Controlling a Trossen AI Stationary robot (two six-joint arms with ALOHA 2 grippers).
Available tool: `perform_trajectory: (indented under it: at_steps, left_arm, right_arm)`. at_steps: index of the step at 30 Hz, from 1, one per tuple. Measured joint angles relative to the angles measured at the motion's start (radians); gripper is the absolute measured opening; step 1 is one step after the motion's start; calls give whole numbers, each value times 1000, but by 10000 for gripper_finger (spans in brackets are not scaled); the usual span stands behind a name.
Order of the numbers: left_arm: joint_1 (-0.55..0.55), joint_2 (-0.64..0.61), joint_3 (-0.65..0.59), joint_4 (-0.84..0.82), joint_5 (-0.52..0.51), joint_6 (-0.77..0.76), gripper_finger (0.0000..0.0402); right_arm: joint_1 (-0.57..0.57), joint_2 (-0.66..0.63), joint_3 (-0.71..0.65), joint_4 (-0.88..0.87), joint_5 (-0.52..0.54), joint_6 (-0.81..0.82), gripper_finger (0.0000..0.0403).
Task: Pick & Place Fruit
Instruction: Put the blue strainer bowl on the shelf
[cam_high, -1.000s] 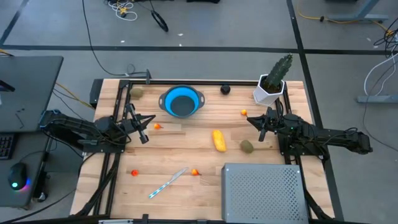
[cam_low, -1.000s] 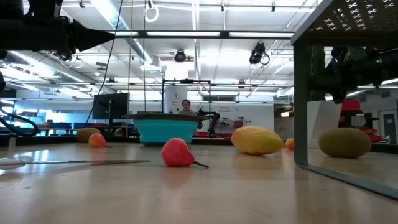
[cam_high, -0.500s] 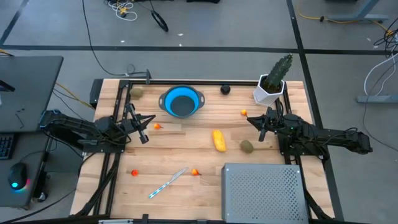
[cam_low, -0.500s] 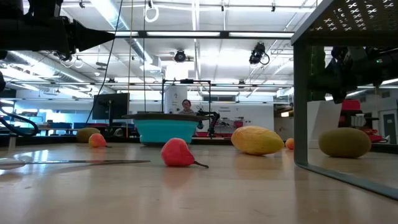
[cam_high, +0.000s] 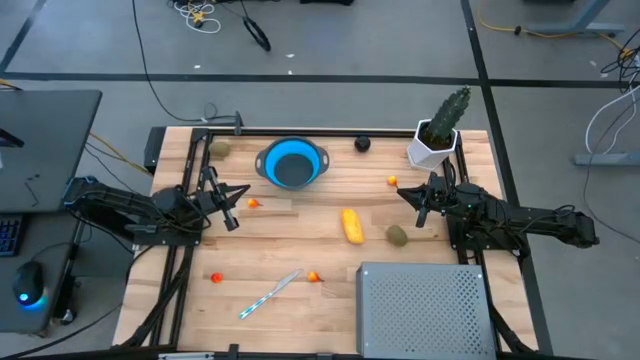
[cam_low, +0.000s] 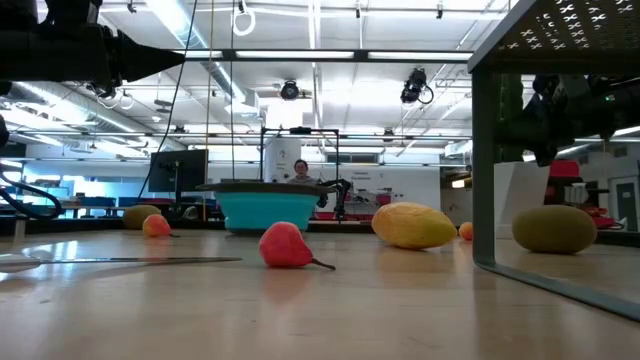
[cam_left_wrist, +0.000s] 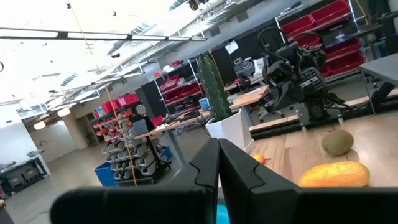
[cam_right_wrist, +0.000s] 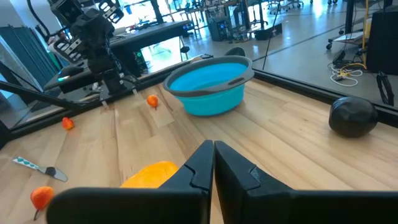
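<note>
The fruit lies loose on the wooden table: a yellow oblong piece in the middle, an olive-brown oval right of it, a black ball at the back. Tiny orange-red pieces are scattered about. My left gripper hovers shut and empty at the left side, close to one orange piece. At the right, my right gripper is shut and empty, just behind the olive oval. The wrist views show the shut fingertips with the yellow piece beyond.
A blue bowl stands at the back middle. A cactus in a white pot is at the back right. A grey perforated box fills the front right. A thin white-and-blue stick lies near the front, and another olive piece sits at the back left.
</note>
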Motion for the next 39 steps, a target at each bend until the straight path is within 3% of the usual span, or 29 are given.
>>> perform_trajectory:
  at_steps: [6,12,21,23,26,32,36,39]
  left_arm:
    - [7,0,0,212,-13,-19,18]
    - [7,0,0,352,41,-137,18]
    - [24,8,37,339,56,-151,18]
    - [31,9,81,235,56,-188,18]
    - [51,36,193,-47,68,-230,18]
    - [112,221,475,-574,154,-357,18]
    - [151,395,555,-678,279,-417,36]
    - [173,525,566,-682,322,-432,77]
  right_arm:
    - [0,0,0,0,0,0,19]
    - [0,0,0,1,0,0,19]
    - [0,0,0,71,0,0,19]
    - [0,0,0,108,0,0,19]
    - [0,0,0,171,-14,27,19]
    - [0,0,0,308,-51,52,19]
    - [0,0,0,332,3,52,19]
    - [0,0,0,332,46,51,19]
